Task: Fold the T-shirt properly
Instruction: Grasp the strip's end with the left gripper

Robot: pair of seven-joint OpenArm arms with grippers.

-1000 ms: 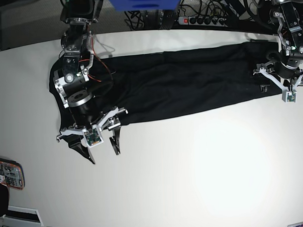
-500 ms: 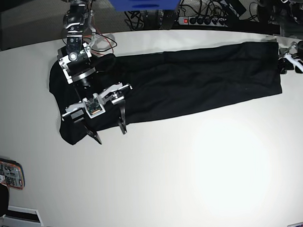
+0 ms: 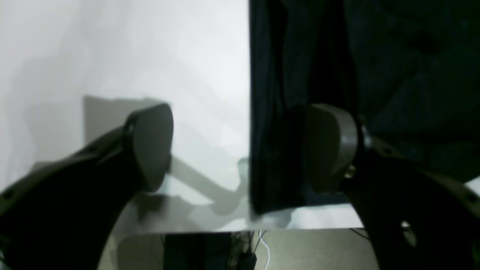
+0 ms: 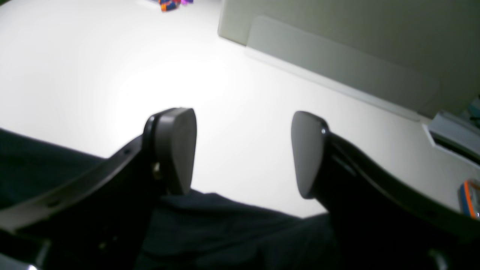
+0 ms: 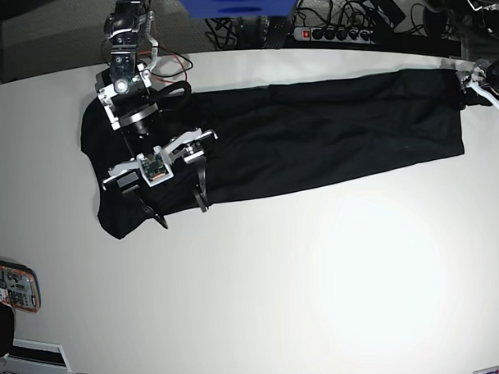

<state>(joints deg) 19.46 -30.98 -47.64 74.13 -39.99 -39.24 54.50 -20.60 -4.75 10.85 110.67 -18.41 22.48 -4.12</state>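
The black T-shirt (image 5: 313,135) lies on the white table as a long flat band running left to right. My right gripper (image 5: 182,216) hovers over its left end near the front edge, open with nothing between the fingers; the right wrist view shows the pads (image 4: 176,150) apart above the cloth (image 4: 225,228). My left gripper (image 3: 240,150) is open at the shirt's right end. One finger (image 3: 330,146) hangs over the cloth (image 3: 300,75), the other over bare table. In the base view the left arm (image 5: 485,82) sits at the far right edge, mostly cut off.
A flat orange-edged device (image 5: 11,286) lies at the table's left edge. A power strip (image 5: 326,32) and cables run behind the table, with a blue object (image 5: 235,0) at the top. The table's end edge (image 3: 187,230) is just beyond the left gripper.
The right gripper drew back from the shirt's lower-left corner onto the cloth. The left arm pulled away from the shirt's right end toward the far right edge.
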